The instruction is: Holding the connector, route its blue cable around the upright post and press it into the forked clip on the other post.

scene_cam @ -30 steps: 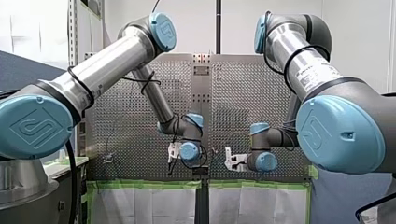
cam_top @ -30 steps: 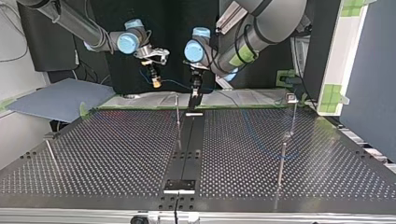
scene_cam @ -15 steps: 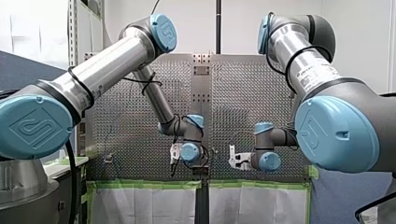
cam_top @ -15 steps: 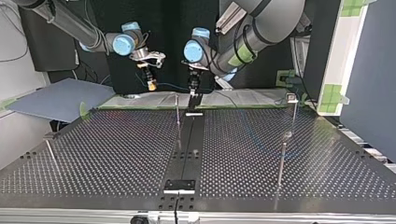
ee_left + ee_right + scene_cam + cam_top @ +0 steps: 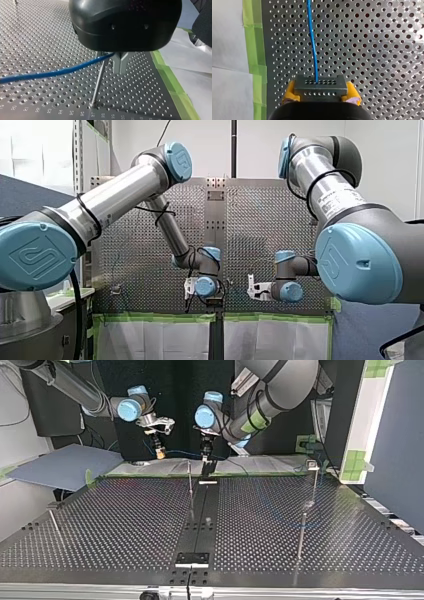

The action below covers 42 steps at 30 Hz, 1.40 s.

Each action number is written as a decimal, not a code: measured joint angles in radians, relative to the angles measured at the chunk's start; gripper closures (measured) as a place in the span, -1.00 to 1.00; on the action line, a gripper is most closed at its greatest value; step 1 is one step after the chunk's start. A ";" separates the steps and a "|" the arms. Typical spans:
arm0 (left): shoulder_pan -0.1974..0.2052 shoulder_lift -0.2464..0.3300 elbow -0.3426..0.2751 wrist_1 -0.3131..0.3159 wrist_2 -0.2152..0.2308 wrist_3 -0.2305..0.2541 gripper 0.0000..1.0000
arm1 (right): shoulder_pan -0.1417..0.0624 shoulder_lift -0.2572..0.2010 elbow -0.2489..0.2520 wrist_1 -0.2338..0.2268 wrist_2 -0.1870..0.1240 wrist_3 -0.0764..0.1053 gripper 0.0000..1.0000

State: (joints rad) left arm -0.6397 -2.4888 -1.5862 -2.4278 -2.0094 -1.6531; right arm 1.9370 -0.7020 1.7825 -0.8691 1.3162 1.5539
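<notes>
In the right wrist view a grey connector [image 5: 319,86] sits between my right gripper's yellow pads [image 5: 290,92], which are shut on it. Its blue cable [image 5: 312,42] runs straight ahead over the perforated plate. In the top view my right gripper [image 5: 159,452] hangs at the back left, above the table's far edge. The cable [image 5: 182,453] runs from it to my left gripper [image 5: 205,456], whose grey fingers are shut on it. In the left wrist view the cable [image 5: 52,73] reaches the metal fingers [image 5: 120,62] beside a thin upright post [image 5: 98,85].
Several thin posts stand on the perforated table [image 5: 125,525]: one near the middle [image 5: 190,487], one at the right with a small head [image 5: 313,466], one nearer the front [image 5: 301,545], one at the left [image 5: 55,527]. Green tape [image 5: 172,80] edges the plate.
My right gripper has carried the connector towards the top view's left. My left gripper has shifted slightly the same way, still on the cable.
</notes>
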 joint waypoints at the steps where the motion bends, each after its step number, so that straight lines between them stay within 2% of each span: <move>1: -0.001 -0.001 0.000 0.001 -0.004 -0.001 1.00 | -0.001 0.000 -0.001 0.000 -0.001 0.000 1.00; 17: -0.001 -0.001 0.001 0.015 -0.005 -0.016 1.00 | -0.023 0.000 -0.025 0.014 -0.008 -0.004 1.00; 35: 0.007 -0.001 0.000 0.020 -0.002 -0.025 1.00 | -0.030 0.000 -0.043 0.028 -0.008 -0.006 1.00; 42: 0.007 -0.001 0.000 0.019 0.000 -0.024 1.00 | -0.031 0.000 -0.052 0.044 -0.007 -0.013 1.00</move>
State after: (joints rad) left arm -0.6326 -2.4897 -1.5858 -2.4092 -2.0091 -1.6776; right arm 1.9063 -0.7019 1.7304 -0.8247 1.3089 1.5410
